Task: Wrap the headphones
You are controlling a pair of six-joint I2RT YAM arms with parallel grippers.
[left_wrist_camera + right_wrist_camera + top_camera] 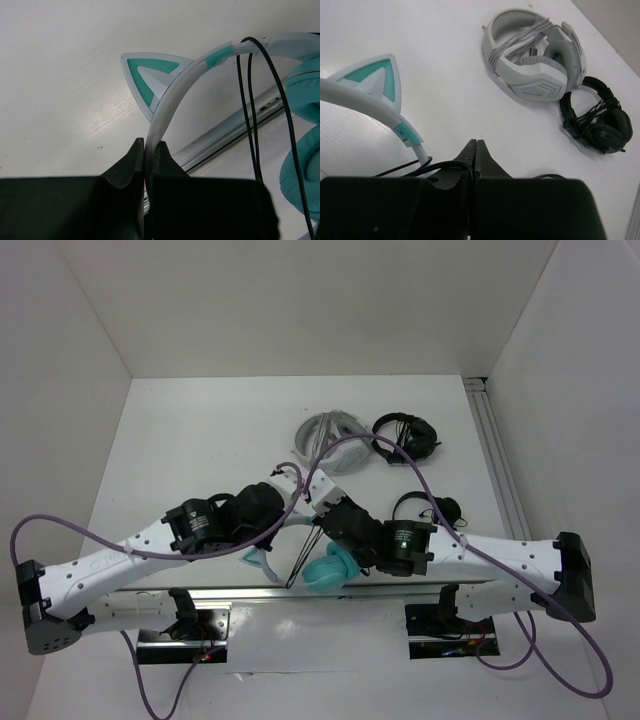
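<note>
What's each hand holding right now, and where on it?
The left hand clamps the pale headband of the teal headphones, beside a cat ear. The right hand appears to pinch their thin black cable.

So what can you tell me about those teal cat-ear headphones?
The headphones look plastic: teal padded cups, a pale headband with teal accents and triangular cat ears, and a thin black cable hanging in loops. They are held near the table's front edge, the left end effector shut on the headband. The cable passes the shut right end effector; whether pinched is unclear.
</note>
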